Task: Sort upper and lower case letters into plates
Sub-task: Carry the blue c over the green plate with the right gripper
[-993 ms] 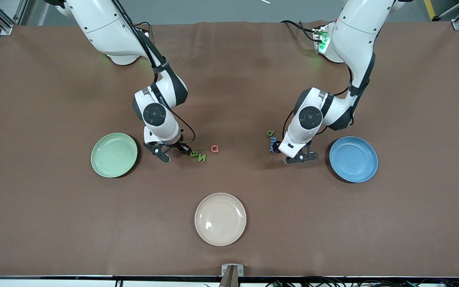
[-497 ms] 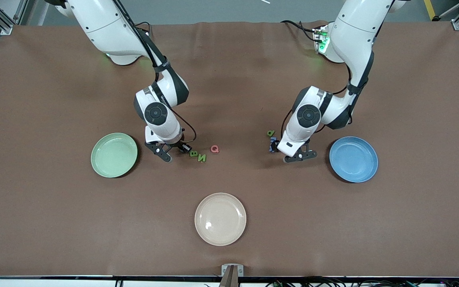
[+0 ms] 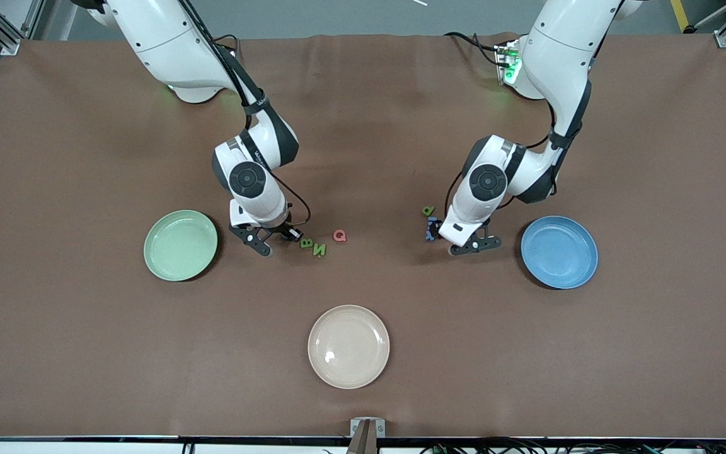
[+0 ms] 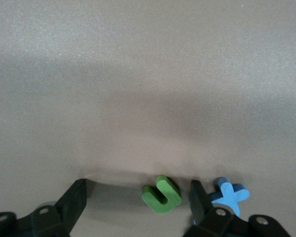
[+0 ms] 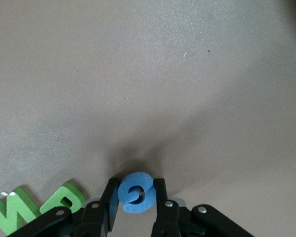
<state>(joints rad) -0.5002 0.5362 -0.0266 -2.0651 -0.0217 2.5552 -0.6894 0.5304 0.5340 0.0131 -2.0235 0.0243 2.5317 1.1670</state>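
Observation:
My right gripper is down at the table between the light green plate and the green B. In the right wrist view it is shut on the blue G, with the green B and N beside it. The pink Q lies a little apart. My left gripper is low beside the blue plate. Its wrist view shows it open around the green u, with the blue x just outside one finger. A green p-like letter and a blue letter lie by that hand.
A cream-beige plate sits near the front edge, midway between the arms. Brown cloth covers the whole table. Both coloured plates hold nothing.
My left gripper has shifted slightly toward the blue letters and the arms' bases. The right gripper has barely moved. No letter has changed place.

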